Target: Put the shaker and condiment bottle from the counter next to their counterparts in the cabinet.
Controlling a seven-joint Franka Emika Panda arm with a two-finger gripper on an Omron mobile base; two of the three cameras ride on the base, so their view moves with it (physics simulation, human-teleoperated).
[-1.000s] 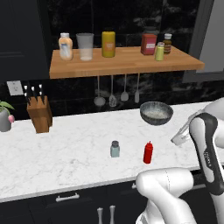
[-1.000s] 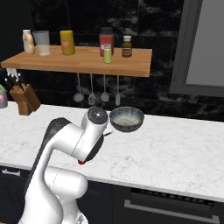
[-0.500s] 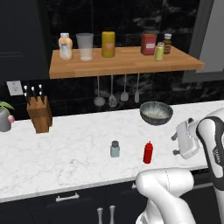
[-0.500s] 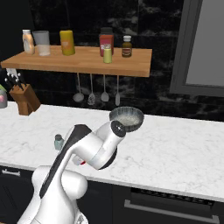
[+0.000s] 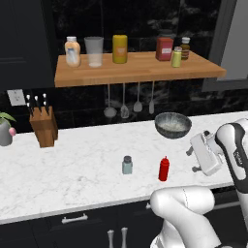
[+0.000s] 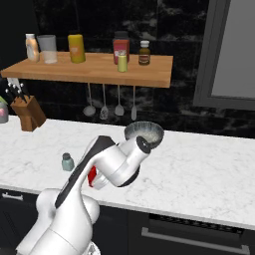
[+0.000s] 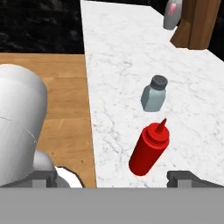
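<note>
Since the earlier frame, my arm has swung down and rightward; my gripper hangs over the counter, right of the condiment bottle. Jaws are spread wide, holding nothing. The shaker stands just beside the bottle. Both counterparts, the peach bottle and yellow-green shaker, are on the cabinet.

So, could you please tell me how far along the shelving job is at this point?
Nothing is shelved yet: the shaker and condiment bottle stand on the counter. In hand: the open, empty pincer hangs beside the bottle. Left: carry both up to the cabinet, next to the peach bottle and yellow-green shaker.
</note>
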